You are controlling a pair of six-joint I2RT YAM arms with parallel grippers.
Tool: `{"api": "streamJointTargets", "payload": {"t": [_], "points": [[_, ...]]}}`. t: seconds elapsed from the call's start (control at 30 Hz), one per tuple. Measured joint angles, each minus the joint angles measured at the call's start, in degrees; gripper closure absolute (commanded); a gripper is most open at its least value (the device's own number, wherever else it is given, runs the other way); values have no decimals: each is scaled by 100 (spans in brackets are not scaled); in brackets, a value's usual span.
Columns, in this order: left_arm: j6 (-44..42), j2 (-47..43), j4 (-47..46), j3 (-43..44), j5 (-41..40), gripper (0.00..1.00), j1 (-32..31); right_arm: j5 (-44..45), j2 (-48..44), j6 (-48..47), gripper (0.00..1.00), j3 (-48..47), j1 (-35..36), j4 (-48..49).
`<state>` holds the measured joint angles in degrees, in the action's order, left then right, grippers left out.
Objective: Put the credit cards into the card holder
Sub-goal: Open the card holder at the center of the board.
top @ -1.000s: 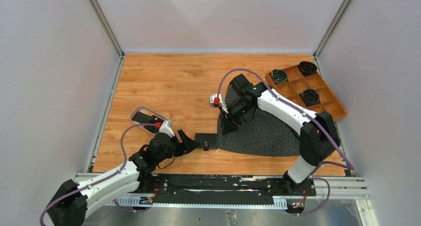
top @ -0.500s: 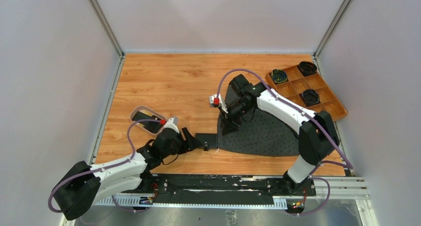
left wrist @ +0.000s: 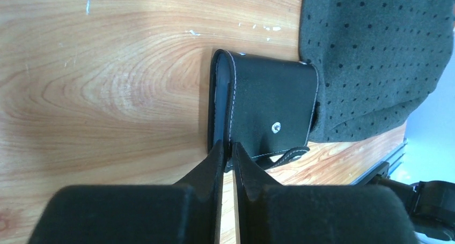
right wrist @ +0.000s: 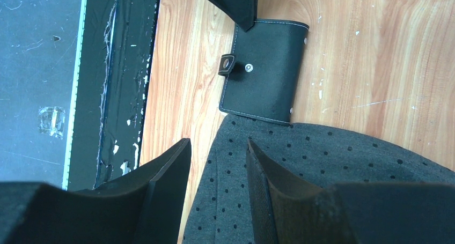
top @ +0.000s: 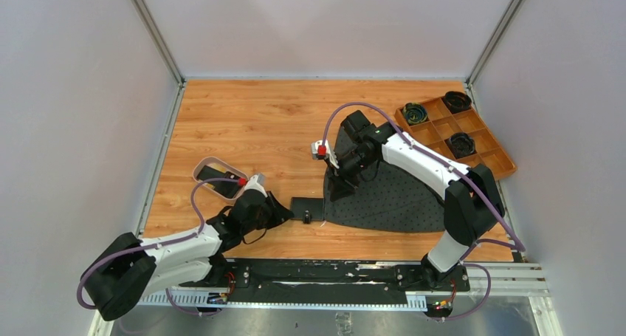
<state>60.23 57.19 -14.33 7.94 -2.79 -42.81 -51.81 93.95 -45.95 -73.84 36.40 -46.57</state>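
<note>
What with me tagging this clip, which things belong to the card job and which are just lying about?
In the job: wallet; left gripper, shut on its edge; dark flat thing in the pink tray, perhaps a card.
Lying about: the tray itself; orange box with black round bits; dotted mat.

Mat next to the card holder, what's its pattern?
The mat is dark grey with small black dots, clearest in the right wrist view.

We see the card holder (top: 306, 209) hemmed in on two sides. The dotted mat (top: 399, 196) touches its right edge, and the left gripper (left wrist: 228, 147), fingers nearly together, sits at its left edge. The right gripper (right wrist: 217, 147), jaws apart, hangs over the mat's edge nearby. The bare wooden table (top: 258, 122) beyond the holder lies open.
</note>
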Motion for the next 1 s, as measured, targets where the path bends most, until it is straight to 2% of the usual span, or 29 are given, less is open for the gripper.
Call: {"api": "streamJointTargets", "payload": {"t": [0.13,0.33,0.5,0.6,0.8,1.0], "points": [[131,-238,-15,0,2,100,0,0,0,-7,51,0,0,0],[557,-1156,-61,-164,-31,100,0,-26,-48,-179,42,164,15,85],[1237,-1860,-61,-468,-197,100,0,20,-348,-896,32,634,317,518],[1672,-2111,-57,-612,-313,100,2,308,-660,-1084,32,1088,662,1163],[2483,-2643,-52,-732,-577,100,17,1298,-774,-562,33,1764,1403,2656],[2841,-2796,-59,-734,-695,100,31,2319,-627,4,40,1823,1705,3473]]}}
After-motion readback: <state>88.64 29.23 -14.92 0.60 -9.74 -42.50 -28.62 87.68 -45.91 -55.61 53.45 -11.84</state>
